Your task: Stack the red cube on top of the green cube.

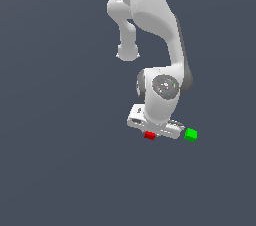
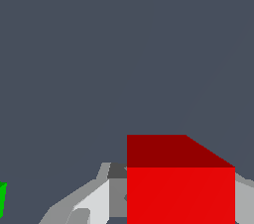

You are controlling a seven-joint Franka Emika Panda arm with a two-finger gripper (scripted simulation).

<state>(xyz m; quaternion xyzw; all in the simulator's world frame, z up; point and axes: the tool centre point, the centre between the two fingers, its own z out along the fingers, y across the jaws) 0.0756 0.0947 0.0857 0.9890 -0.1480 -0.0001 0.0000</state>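
Observation:
The red cube (image 1: pixel 149 135) is held above the floor directly under the white hand of my gripper (image 1: pixel 151 133). The wrist view shows the red cube (image 2: pixel 181 183) filling the space between my fingers (image 2: pixel 111 196), which press against both of its sides. The gripper (image 2: pixel 181 205) is shut on it. The green cube (image 1: pixel 190 134) sits on the floor a short way off toward the exterior view's right, apart from the red cube and lower than it. Only a sliver of the green cube (image 2: pixel 2 199) shows at the wrist picture's edge.
A plain dark grey floor (image 1: pixel 60 170) surrounds both cubes. The white arm (image 1: pixel 150 25) rises above the hand toward the top of the exterior view. No other objects show.

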